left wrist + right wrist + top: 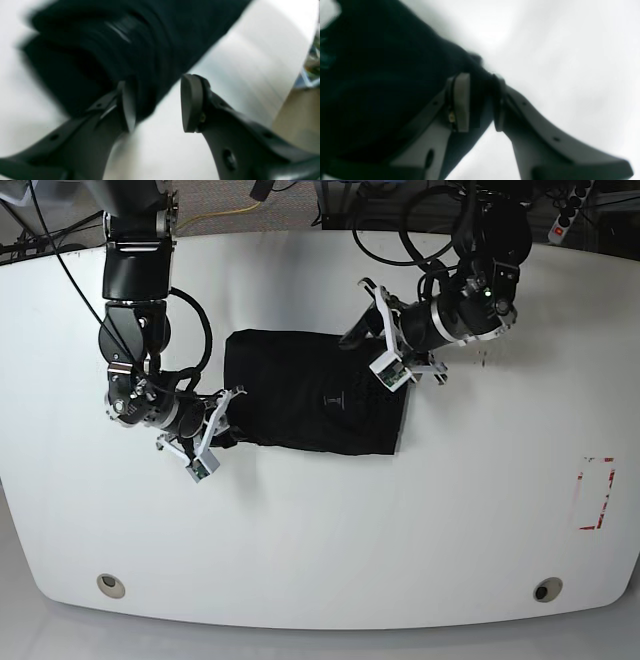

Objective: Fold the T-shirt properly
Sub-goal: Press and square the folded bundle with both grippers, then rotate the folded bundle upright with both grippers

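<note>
White desk: T-shirt lies crosswise between right end effector, clamped on its corner, and left end effector, jaws apart at its far edge.

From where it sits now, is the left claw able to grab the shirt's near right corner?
Probably yes: the left claw hangs open over the T-shirt, nothing lying between it and that corner.

A white table carries the folded black T-shirt.
</note>
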Action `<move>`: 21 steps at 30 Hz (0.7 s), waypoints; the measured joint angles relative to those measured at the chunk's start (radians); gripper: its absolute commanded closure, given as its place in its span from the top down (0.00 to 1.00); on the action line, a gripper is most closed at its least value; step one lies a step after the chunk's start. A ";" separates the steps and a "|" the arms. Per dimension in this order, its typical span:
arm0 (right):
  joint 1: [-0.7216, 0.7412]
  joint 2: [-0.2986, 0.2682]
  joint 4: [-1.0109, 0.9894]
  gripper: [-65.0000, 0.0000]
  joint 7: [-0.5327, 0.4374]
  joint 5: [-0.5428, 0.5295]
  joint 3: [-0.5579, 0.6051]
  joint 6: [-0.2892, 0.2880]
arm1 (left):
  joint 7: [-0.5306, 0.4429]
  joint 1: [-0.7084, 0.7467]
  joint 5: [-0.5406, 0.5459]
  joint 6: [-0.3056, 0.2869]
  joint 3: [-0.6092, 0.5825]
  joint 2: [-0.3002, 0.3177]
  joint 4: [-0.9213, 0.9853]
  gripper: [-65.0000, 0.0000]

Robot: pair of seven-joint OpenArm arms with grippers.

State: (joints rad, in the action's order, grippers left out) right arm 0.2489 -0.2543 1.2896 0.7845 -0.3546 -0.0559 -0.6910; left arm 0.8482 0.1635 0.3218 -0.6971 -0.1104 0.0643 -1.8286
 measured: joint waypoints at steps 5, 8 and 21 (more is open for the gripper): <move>-0.002 -0.023 -0.046 0.20 -0.056 -0.010 0.059 0.001 | -0.004 -0.027 -0.001 0.000 -0.002 0.026 0.174 0.39; -0.032 -0.028 -0.016 0.20 -0.059 -0.013 0.061 0.000 | -0.044 -0.069 0.014 -0.005 0.000 0.063 0.246 0.39; -0.230 -0.030 0.252 0.20 0.025 -0.008 0.062 0.000 | -0.162 -0.317 0.019 -0.005 -0.001 0.175 0.532 0.39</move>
State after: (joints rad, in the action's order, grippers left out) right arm 0.0185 -0.2844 1.5414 0.8097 -0.3630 0.0063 -0.6914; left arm 0.6865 -0.1532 0.3408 -0.7017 -0.1116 0.2398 -1.2968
